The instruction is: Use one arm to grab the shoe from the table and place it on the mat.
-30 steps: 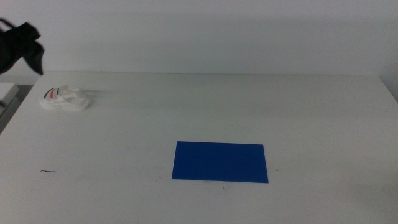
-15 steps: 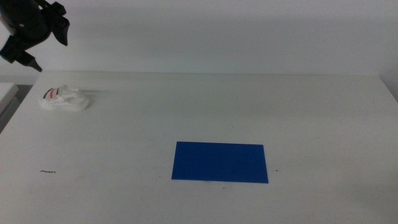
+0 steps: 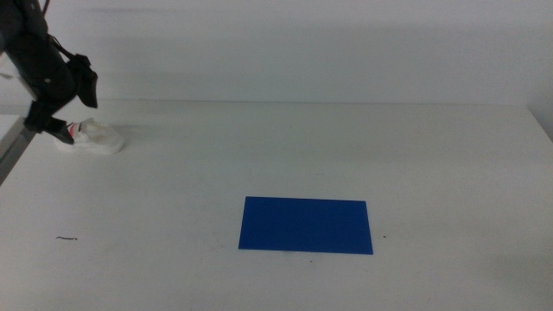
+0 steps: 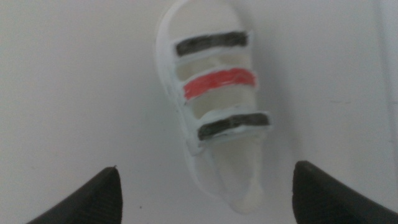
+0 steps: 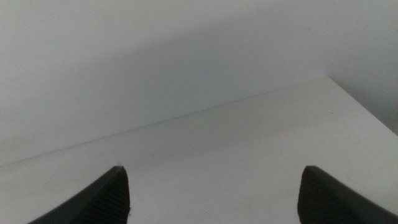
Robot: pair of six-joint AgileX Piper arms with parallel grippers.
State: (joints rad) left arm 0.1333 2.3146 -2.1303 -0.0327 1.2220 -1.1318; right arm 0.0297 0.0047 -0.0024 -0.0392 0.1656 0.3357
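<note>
Middle view: one shoe [image 3: 93, 138], one mat [image 3: 306, 225]; left tool [image 3: 54, 128] apparently above shoe.

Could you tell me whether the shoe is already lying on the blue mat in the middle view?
No, the shoe lies on the bare table near its far left corner, under the left gripper, well apart from the blue mat.

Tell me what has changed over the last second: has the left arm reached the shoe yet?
The left gripper has come down from above the table's far left corner to just over the shoe. Its jaws stand open on either side of the shoe, with nothing gripped yet. The shoe itself has not moved, and the mat lies where it was on the table. The right gripper waits, open, out of the middle view.
</note>
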